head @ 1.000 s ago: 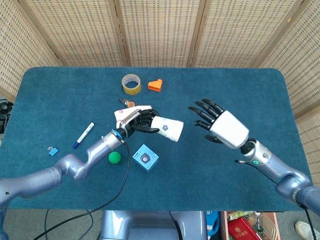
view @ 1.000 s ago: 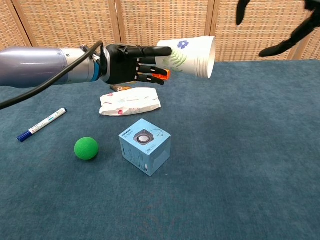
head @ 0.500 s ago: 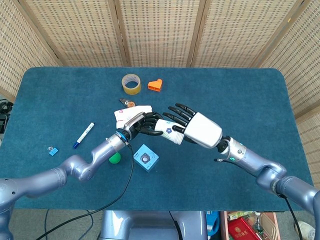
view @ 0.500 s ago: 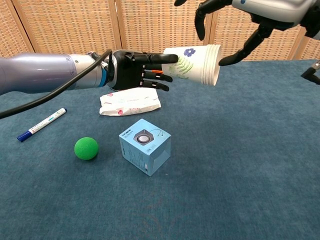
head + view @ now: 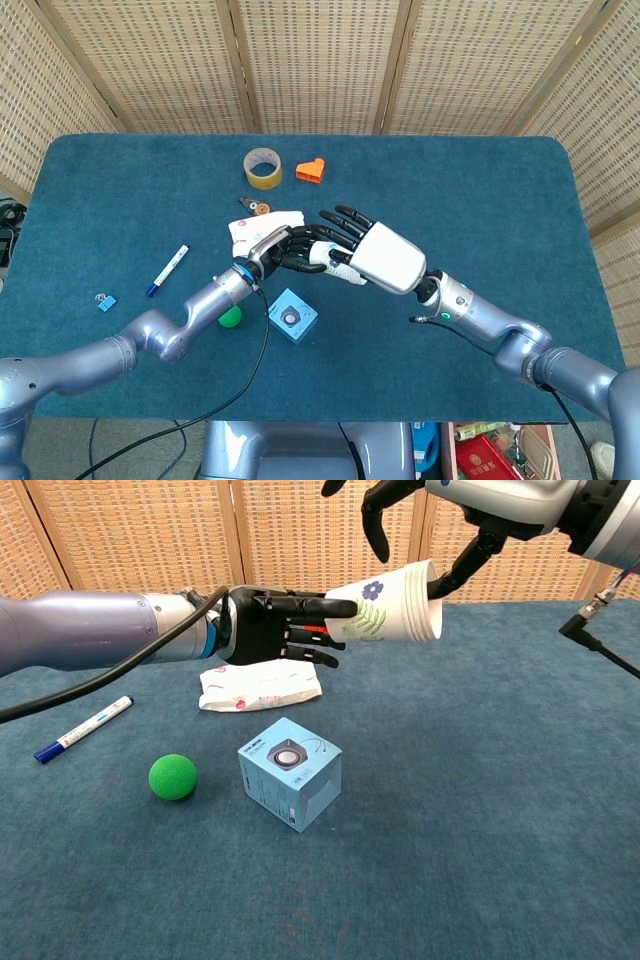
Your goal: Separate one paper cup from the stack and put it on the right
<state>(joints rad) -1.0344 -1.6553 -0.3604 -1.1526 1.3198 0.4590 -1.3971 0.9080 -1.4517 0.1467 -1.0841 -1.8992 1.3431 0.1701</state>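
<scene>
A stack of white paper cups (image 5: 385, 605) with a blue flower and green leaf print lies on its side in the air, mouth pointing right. My left hand (image 5: 275, 628) grips its bottom end from the left. My right hand (image 5: 470, 505) arches over the mouth end with fingers spread; its thumb reaches down to the rim, and the other fingers hover above the cup wall. In the head view my right hand (image 5: 370, 252) covers most of the cups (image 5: 320, 256), and my left hand (image 5: 285, 250) meets it just left of the table's middle.
Below the hands lie a white tissue pack (image 5: 260, 685), a light-blue box (image 5: 290, 773) and a green ball (image 5: 173, 776). A marker (image 5: 83, 728) lies at the left. A tape roll (image 5: 263, 168) and an orange piece (image 5: 312, 171) sit farther back.
My right hand has swung in from the right and closed over the mouth end of the cups. My left hand has held the stack nearly still, tilting its mouth slightly up.
</scene>
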